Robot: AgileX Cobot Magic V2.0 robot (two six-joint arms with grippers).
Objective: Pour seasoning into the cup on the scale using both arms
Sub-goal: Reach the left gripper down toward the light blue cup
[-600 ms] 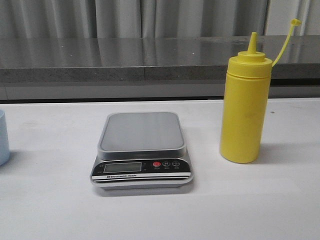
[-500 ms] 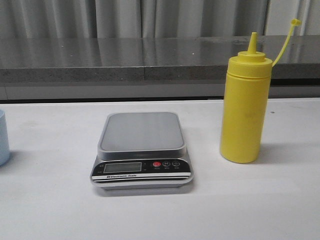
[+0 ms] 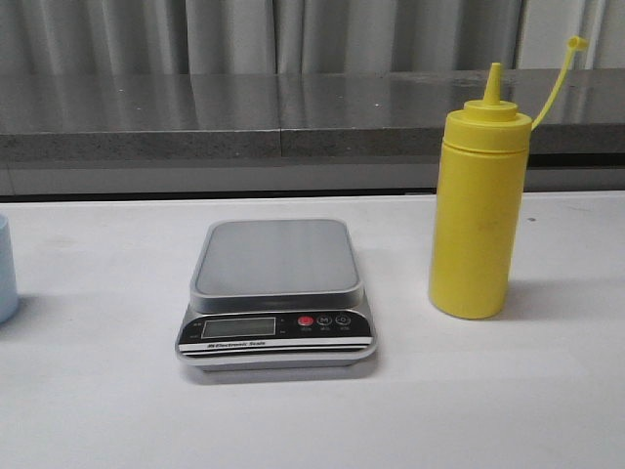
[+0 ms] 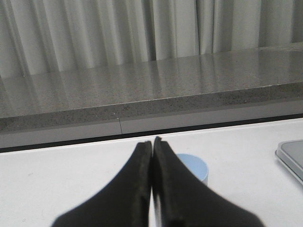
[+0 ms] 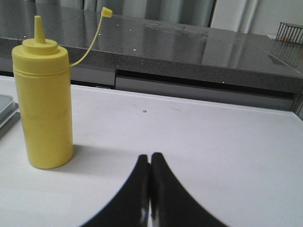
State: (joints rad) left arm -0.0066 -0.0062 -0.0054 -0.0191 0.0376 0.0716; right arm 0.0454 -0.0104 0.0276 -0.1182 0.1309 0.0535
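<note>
The scale sits square in the middle of the white counter, its silver platform bare, black front panel with display and red button facing the camera. To its right, well apart, the yellow bottle stands upright, cone nozzle uncovered, its cap dangling on a thin strap that arcs up and away. Far over on the left, only a sliver of the blue cup shows at the frame's edge, upright on the counter, nowhere near the scale.

Neither arm appears in the front view. From the left wrist, the left gripper has its jaws pressed together, gripping nothing, and the cup peeks out just behind the fingertips; whether they touch it cannot be told. A corner of the scale shows off to one side.

From the right wrist, the right gripper is likewise closed tight on nothing, well above bare counter. The bottle stands clear of it, untouched, with a scale edge beside it.
</note>
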